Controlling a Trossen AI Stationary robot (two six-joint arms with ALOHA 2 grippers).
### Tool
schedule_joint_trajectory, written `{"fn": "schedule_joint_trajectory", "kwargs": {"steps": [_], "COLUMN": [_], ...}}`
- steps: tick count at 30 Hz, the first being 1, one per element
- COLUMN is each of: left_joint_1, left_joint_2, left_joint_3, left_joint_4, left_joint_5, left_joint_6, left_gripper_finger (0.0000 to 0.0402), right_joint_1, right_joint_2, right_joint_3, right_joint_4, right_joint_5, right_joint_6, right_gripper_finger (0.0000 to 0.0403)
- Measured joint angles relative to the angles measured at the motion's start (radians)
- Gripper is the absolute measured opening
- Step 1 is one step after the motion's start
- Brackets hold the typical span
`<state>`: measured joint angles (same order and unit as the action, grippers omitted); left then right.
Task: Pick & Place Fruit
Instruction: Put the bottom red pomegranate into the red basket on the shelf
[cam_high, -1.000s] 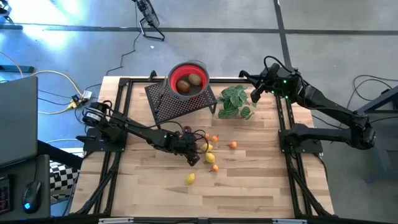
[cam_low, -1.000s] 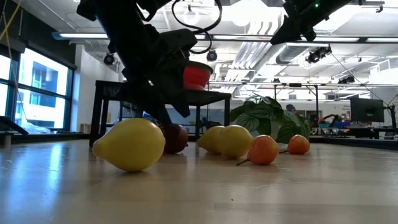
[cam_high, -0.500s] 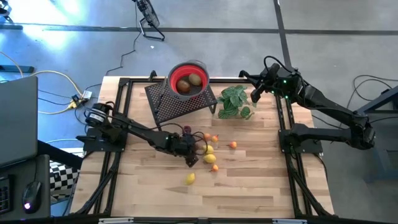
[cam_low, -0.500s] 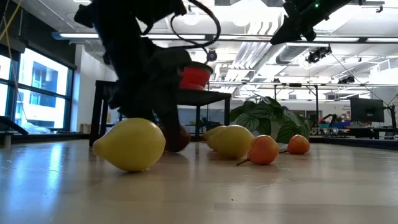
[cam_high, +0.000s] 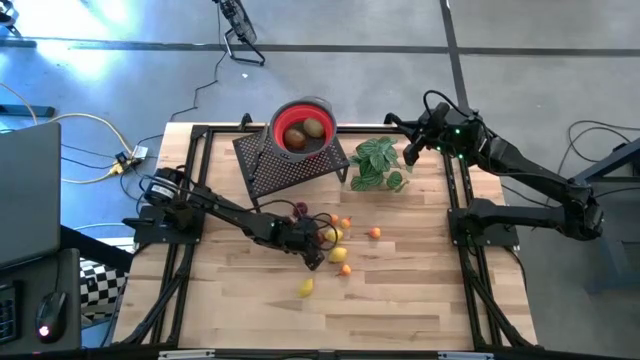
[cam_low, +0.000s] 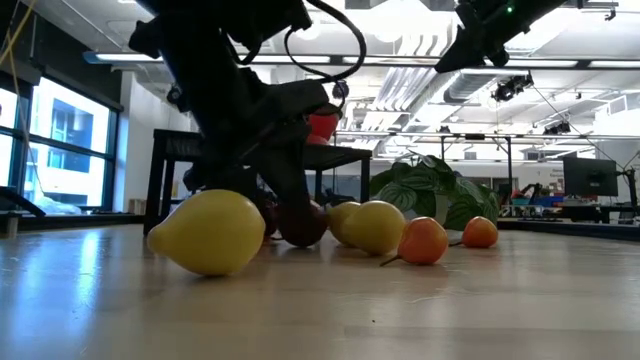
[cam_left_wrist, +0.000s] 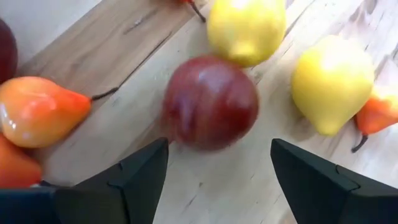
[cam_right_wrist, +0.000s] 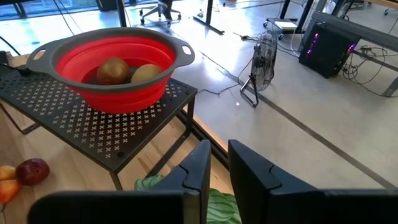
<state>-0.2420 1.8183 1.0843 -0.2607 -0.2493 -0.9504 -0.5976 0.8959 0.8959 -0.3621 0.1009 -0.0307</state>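
left fingers (cam_left_wrist: 217, 168) wide, straddling round dark red fruit (cam_left_wrist: 210, 102) | right fingers (cam_right_wrist: 219, 163) narrow

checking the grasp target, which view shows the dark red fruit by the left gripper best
The left wrist view: the dark red fruit fills the frame ahead of the open left gripper. The low view half hides it behind the arm; the high view shows a speck.

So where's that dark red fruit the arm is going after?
In the left wrist view, the dark red fruit lies on the table between the left gripper's open fingers, beside two yellow lemons.
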Motion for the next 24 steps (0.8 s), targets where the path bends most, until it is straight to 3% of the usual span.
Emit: {"fn": "schedule_joint_trajectory", "kwargs": {"steps": [24], "left_joint_1": [0.000], "left_joint_2": [-0.001], "left_joint_3": [0.000], "left_joint_4": [0.025], "left_joint_5": [-0.003], "left_joint_6": [0.003], "left_gripper_finger": [0.0278], "right_joint_1": [0.000], "right_joint_2": [0.000], "right_joint_3": [0.000], "right_joint_4": [-0.034], "right_joint_5": [0.001], "right_joint_6": [0.000], "right_gripper_finger": [0.0050]}}
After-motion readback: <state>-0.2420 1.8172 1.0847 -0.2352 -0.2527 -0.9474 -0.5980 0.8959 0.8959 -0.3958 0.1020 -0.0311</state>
